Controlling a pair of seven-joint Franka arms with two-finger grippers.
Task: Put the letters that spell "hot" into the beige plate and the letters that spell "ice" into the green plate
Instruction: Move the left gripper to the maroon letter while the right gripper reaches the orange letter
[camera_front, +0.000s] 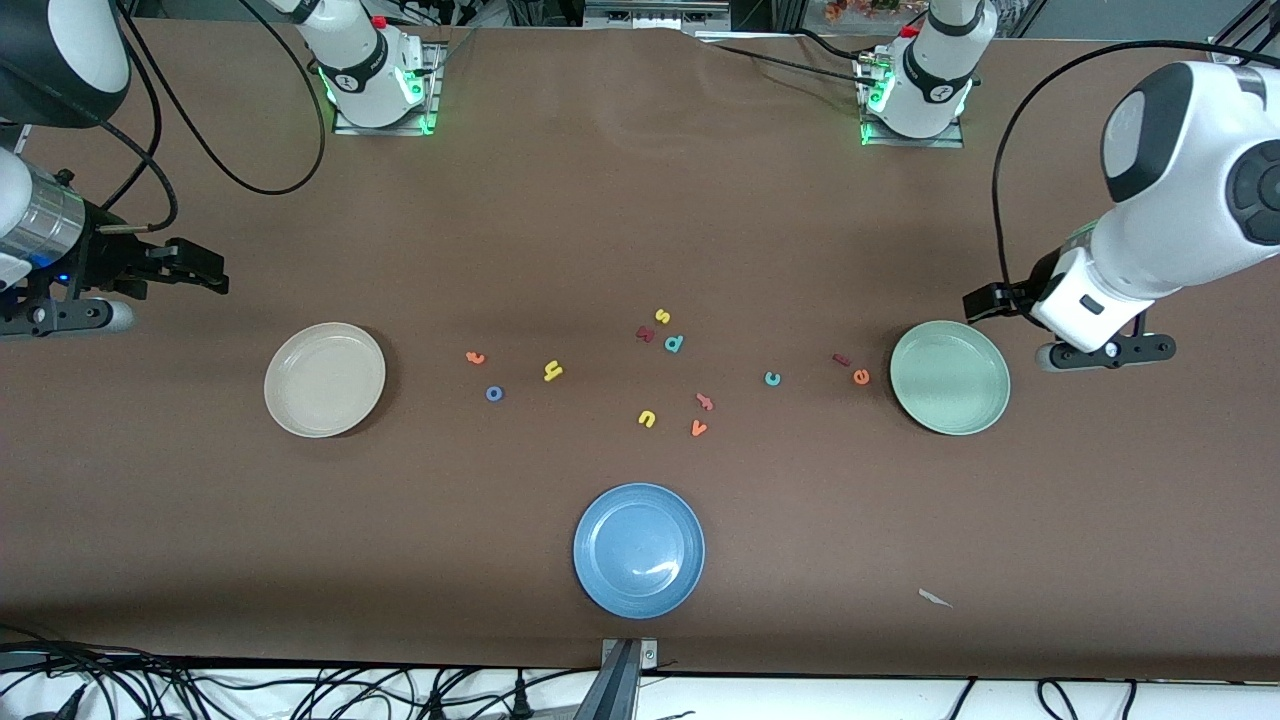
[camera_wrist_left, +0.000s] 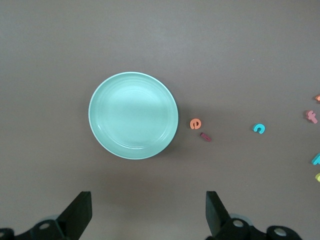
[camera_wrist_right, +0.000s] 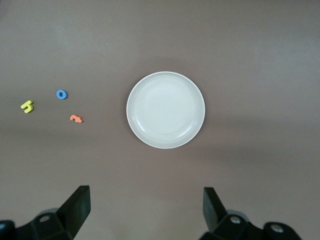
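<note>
The beige plate (camera_front: 325, 379) (camera_wrist_right: 165, 110) lies bare toward the right arm's end of the table. Beside it sit the orange t (camera_front: 476, 357) (camera_wrist_right: 76, 118), blue o (camera_front: 494, 394) (camera_wrist_right: 61, 94) and yellow h (camera_front: 553, 371) (camera_wrist_right: 27, 106). Toward the left arm's end, the green plate (camera_front: 950, 377) (camera_wrist_left: 133, 115) is bare too, with the dark red i (camera_front: 841, 359) (camera_wrist_left: 205, 136), orange e (camera_front: 861, 377) (camera_wrist_left: 195, 123) and teal c (camera_front: 772, 378) (camera_wrist_left: 259, 128) beside it. My right gripper (camera_front: 205, 270) (camera_wrist_right: 146, 210) and left gripper (camera_front: 985, 302) (camera_wrist_left: 148, 215) hover open and hold nothing, each high beside its plate.
A blue plate (camera_front: 639, 549) lies near the front edge at mid-table. Other loose letters sit mid-table: yellow s (camera_front: 662, 316), a chunky dark red letter (camera_front: 645, 334), a teal p (camera_front: 674, 343), yellow u (camera_front: 646, 418), a pink letter (camera_front: 705, 402), orange v (camera_front: 699, 428).
</note>
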